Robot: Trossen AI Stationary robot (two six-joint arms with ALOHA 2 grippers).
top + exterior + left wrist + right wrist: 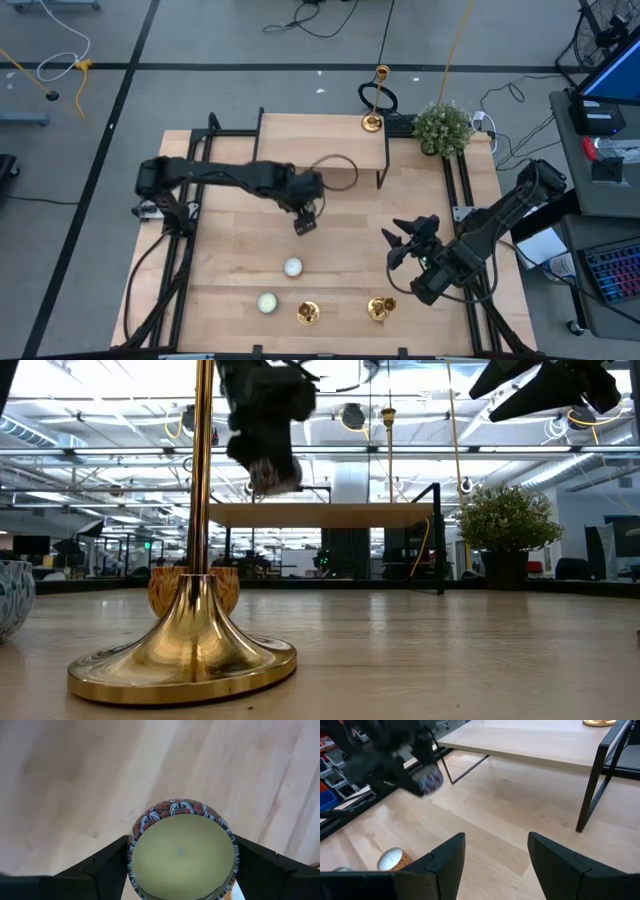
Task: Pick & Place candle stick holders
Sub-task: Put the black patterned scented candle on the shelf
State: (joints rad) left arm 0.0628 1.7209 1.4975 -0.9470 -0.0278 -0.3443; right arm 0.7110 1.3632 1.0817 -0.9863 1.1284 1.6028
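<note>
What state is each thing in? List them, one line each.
Left jaws: shut on tin candle, lifted.
Right jaws: open, empty.
Shelf holder: upright.
Front holders: on table.
White candle: on table.
Green candle: on table.

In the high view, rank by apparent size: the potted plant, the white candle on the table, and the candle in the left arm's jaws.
1. potted plant, clearly largest.
2. and 3. white candle and candle in the left gripper: they look alike; the held one is lifted nearer the camera and partly hidden, so unranked.
</note>
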